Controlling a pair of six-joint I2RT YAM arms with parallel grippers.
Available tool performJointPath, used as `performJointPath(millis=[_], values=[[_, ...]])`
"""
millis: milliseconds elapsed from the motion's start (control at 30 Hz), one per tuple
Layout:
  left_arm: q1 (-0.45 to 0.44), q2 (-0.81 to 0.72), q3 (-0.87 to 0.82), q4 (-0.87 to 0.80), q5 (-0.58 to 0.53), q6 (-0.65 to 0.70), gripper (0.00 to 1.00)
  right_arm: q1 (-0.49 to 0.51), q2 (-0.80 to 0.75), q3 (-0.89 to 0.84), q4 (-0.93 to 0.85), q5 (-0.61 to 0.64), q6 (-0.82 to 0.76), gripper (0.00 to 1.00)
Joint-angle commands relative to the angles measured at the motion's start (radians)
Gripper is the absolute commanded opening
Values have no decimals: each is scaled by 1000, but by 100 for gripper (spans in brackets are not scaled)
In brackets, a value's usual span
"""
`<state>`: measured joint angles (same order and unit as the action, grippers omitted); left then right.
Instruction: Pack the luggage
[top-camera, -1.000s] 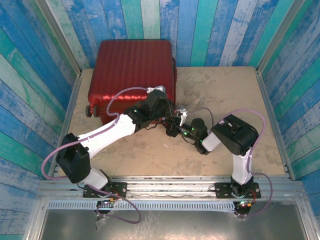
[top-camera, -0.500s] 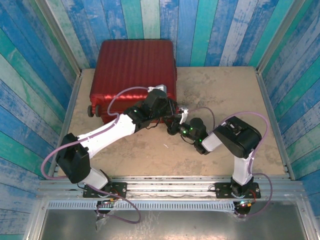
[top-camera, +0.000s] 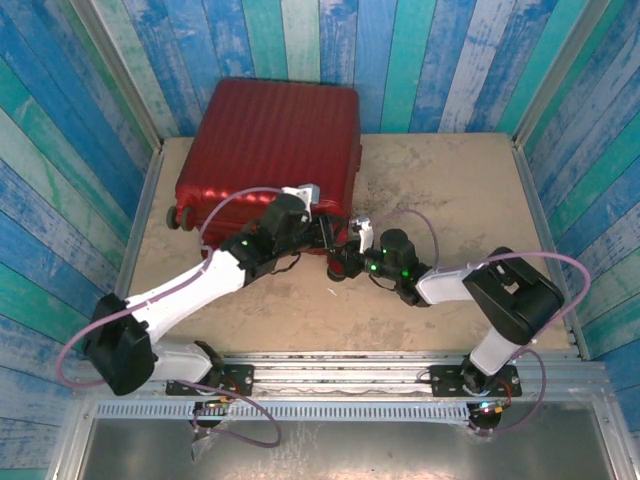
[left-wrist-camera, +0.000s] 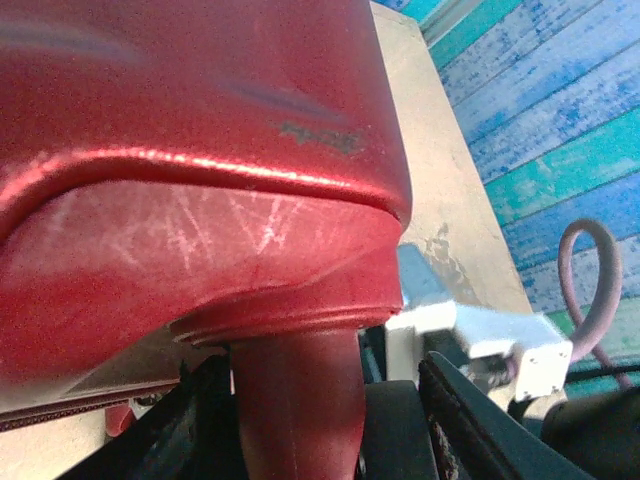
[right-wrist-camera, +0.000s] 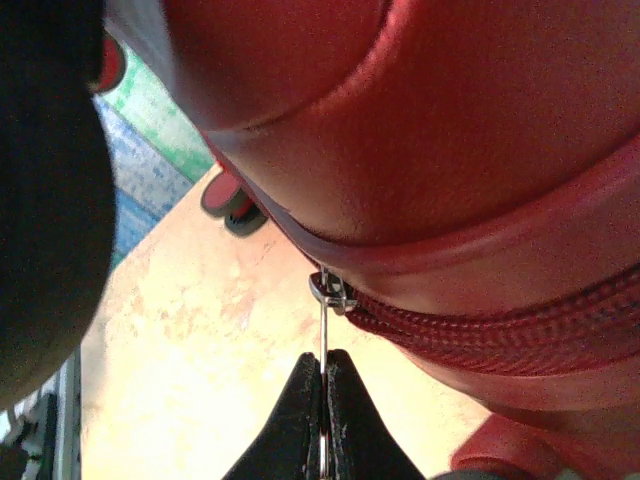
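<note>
Overhead view: the luggage (top-camera: 265, 140) lay closed and flat at the back left of the tabletop (top-camera: 460, 190), its far end against the wall. The left end effector (top-camera: 322, 233) and right end effector (top-camera: 345, 262) met at its near right corner.
Left wrist view: the left fingers (left-wrist-camera: 200, 430) stood partly apart with a red part of the luggage between them. Whether they pressed it could not be told.
Right wrist view: the right end effector was pinched fully closed on the zipper pull (right-wrist-camera: 323, 325), which hung from the slider (right-wrist-camera: 331, 292) beside the zipper (right-wrist-camera: 470, 330).
</note>
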<state>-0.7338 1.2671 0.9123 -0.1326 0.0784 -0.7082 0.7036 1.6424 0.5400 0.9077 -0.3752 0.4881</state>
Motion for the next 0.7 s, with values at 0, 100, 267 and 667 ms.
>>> performJointPath(millis=[0,100,267,667], values=[[26,-172,-34,51,42,113,0,-38,-49,3,-165,57,-67,1],[31,-211,-59,72,24,111,0,-34,-54,3,-171,-22,-62,0],[37,-192,-64,136,66,60,0,-10,-29,-55,-47,-60,-15,1],[97,-270,-106,210,76,45,0,-4,-53,-115,-1,-182,40,1]])
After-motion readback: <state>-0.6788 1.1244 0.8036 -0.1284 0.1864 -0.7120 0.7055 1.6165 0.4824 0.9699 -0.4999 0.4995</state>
